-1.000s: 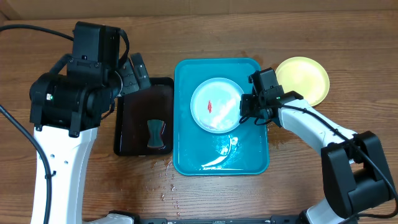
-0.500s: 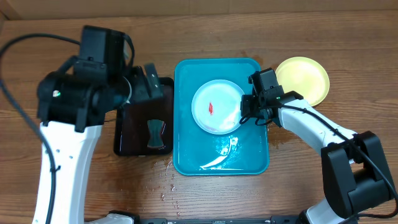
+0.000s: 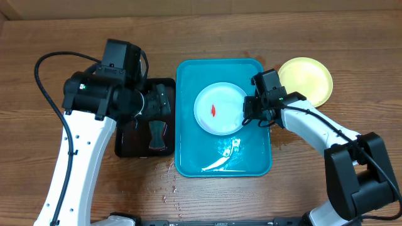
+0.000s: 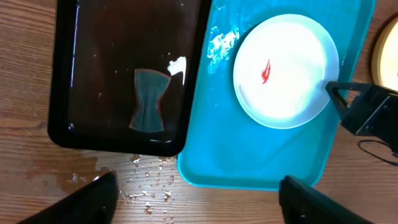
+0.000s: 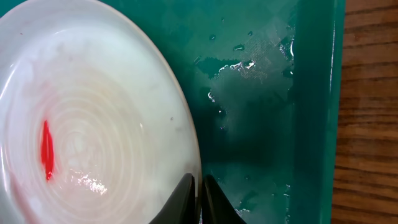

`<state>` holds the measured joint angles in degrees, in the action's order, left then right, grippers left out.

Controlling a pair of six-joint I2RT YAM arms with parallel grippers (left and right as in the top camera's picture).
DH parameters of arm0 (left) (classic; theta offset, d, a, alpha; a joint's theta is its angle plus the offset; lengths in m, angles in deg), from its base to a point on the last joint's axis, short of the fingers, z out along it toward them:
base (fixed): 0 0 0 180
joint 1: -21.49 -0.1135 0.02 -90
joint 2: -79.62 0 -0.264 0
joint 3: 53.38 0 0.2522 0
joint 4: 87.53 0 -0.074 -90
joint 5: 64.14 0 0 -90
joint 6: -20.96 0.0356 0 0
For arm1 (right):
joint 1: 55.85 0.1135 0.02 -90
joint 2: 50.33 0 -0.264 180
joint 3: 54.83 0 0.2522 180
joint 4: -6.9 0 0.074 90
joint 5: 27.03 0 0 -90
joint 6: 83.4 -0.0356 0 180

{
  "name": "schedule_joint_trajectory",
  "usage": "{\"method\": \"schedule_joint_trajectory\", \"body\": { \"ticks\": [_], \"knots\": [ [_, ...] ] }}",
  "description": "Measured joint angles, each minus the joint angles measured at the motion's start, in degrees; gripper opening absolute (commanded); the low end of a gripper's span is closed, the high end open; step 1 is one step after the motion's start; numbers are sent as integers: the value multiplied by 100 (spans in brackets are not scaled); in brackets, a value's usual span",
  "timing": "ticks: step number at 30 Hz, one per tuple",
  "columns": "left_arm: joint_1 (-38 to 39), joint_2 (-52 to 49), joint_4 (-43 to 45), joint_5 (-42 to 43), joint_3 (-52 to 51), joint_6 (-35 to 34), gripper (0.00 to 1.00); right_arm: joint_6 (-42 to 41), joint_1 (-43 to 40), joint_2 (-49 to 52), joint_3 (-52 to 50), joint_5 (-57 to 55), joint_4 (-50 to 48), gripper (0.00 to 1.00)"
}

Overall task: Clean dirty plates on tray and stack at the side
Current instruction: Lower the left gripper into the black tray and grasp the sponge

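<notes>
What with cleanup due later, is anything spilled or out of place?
Yes: water droplets lie on the wooden table, off the near edge of the black tray, beside the teal tray. The white plate carries a red smear.

Yellow plate (image 4: 392,41) cut off, R edge.

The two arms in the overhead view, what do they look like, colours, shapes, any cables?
Both match: the left arm and right arm have white links joined by chunky black motor housings. The left gripper and right gripper are black with two slim fingers. A thick black cable loops off the left arm; a thinner one runs along the right. No markings are legible.
</notes>
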<state>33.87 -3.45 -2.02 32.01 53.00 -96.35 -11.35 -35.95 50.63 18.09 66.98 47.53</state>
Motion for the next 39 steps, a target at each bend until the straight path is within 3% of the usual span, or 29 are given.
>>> {"method": "schedule_joint_trajectory", "body": {
  "ticks": [4,7,12,18,28,39],
  "knots": [
    [0,0,74,17,-284,0,71,0,0,0,0,-11,11,8],
    [0,0,177,33,-608,2,56,2,0,0,0,-42,13,8],
    [0,0,479,52,-1207,-7,44,-2,0,0,0,-39,-2,8],
    [0,0,1040,26,-2103,0,45,0,0,0,0,-42,-24,9],
    [0,-15,2769,-428,-3392,-2,43,2,0,0,0,-44,-26,9],
    [0,-457,3460,-697,-3665,2,41,0,0,0,0,-42,-24,9]
  ]
}}
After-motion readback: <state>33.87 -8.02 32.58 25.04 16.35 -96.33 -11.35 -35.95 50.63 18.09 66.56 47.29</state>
